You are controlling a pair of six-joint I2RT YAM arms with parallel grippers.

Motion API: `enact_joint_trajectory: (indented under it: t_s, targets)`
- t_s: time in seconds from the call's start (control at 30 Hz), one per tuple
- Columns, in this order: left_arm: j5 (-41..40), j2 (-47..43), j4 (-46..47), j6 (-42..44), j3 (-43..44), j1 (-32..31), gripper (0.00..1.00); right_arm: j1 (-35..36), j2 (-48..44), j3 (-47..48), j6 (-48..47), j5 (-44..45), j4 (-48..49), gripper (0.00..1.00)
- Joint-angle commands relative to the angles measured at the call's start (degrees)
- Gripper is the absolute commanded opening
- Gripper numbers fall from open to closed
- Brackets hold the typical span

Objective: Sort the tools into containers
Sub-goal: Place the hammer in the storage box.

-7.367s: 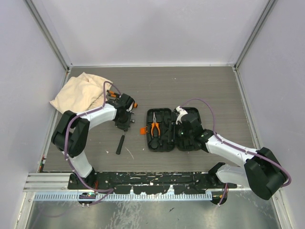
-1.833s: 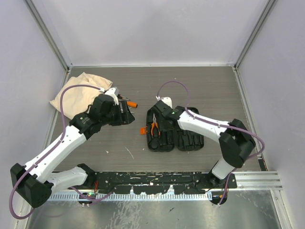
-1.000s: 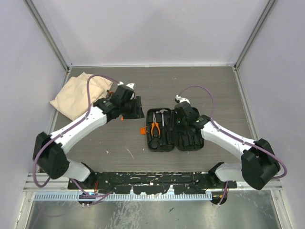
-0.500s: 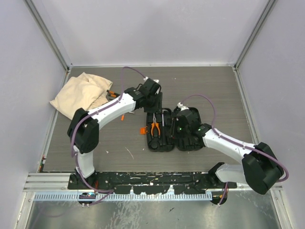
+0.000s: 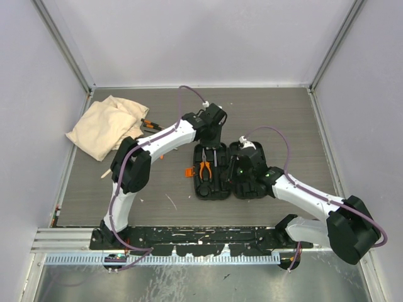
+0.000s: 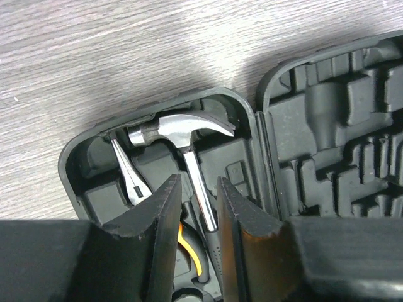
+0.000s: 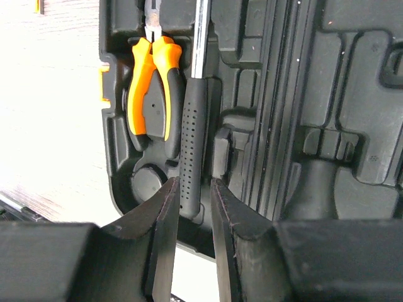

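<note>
Currently the hammer (image 6: 189, 135) lies seated in the left half of the open case (image 6: 75, 160) on the surface, beside the pliers (image 7: 151, 88). Handling estimate: rigid and head-heavy, with a smooth steel shaft likely to slip. The textured black handle offers the surer hold, taken towards the head to limit tipping.

Left claw (image 6: 198, 182): partly open, fingers (image 6: 157, 214) held above the hammer, set wider than the shaft, no grip evident.

Right claw (image 7: 194, 182): jaws narrowly apart, held above and to the side of the handle. It does not grip the handle.
</note>
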Motion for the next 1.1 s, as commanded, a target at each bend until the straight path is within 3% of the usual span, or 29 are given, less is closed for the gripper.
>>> enact_joint_trajectory:
  t_s: [0.0,0.43,1.07]
  targets:
    - [-1.9,1.1,-1.1,1.1,3.2,-0.2,0.29,0.2,-1.3,-1.0,1.5,1.0,2.1,0.32]
    - [-1.4,6.0,-2.3,1.8,7.9,-0.4,0.21,0.2,-0.6,-0.9,1.5,0.0,2.1,0.32]
    - [-1.9,7.8,-2.5,0.5,6.3,-0.7,0.16,0.2,0.7,-1.0,2.0,-0.8,3.0,0.32]
